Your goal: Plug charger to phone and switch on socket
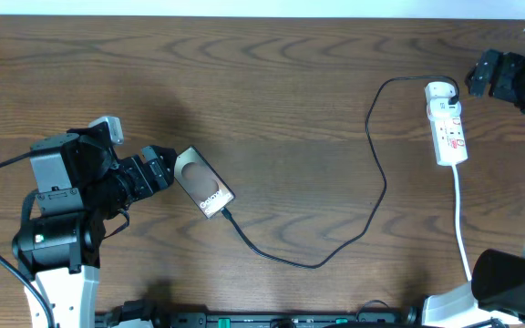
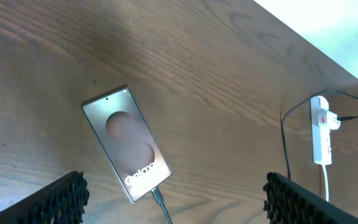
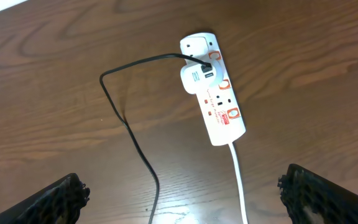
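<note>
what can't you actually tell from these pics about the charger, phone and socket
- Socket switch on or off: right wrist view, red marks too small to read.
- Charger tip fully seated in phone: left wrist view, joint tiny, near the bottom edge.
- Where the white cord ends: overhead, right arm covers it.

Cut-off cables, unreadable switches
The socket's [image 3: 222, 112] white cord [image 3: 240, 186] and the charger [image 2: 161, 204] below the phone [image 2: 126, 144] each run off a wrist view's bottom edge; switch positions are too small to tell.
</note>
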Robot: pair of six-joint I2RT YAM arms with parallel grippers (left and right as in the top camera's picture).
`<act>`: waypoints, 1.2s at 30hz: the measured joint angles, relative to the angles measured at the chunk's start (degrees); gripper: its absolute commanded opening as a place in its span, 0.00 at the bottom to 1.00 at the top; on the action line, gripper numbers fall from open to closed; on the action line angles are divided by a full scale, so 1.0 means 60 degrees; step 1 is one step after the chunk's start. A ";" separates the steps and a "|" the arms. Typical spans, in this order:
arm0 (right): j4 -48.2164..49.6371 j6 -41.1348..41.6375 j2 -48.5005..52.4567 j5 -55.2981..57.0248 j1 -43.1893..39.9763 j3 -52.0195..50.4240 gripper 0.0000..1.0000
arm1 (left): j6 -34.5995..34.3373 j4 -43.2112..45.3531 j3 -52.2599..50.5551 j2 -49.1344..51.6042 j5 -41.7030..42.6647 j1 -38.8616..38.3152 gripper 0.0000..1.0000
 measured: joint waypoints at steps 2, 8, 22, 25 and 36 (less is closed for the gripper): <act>0.0000 0.0000 0.0000 0.0004 0.0000 0.0000 0.99 | 0.0000 0.0000 0.0000 0.0000 0.0000 0.0000 0.89; 0.0000 0.0000 0.0000 0.0004 0.0000 0.0000 0.99 | 0.0000 0.0000 0.0000 0.0000 0.0000 0.0000 0.89; -0.0004 0.0000 0.0000 0.0004 0.0000 0.0000 0.99 | 0.0033 -0.0645 0.0000 -0.0696 -0.0729 -0.0601 0.89; -0.0011 0.0000 0.0000 0.0004 0.0000 0.0000 0.99 | 0.0040 -0.0973 -0.0036 -0.1399 -0.1406 -0.1169 0.89; -0.0026 0.0004 0.0000 0.0007 0.0004 0.0000 0.99 | 0.0036 0.0678 -0.2656 -0.5497 -0.3031 -0.2102 0.89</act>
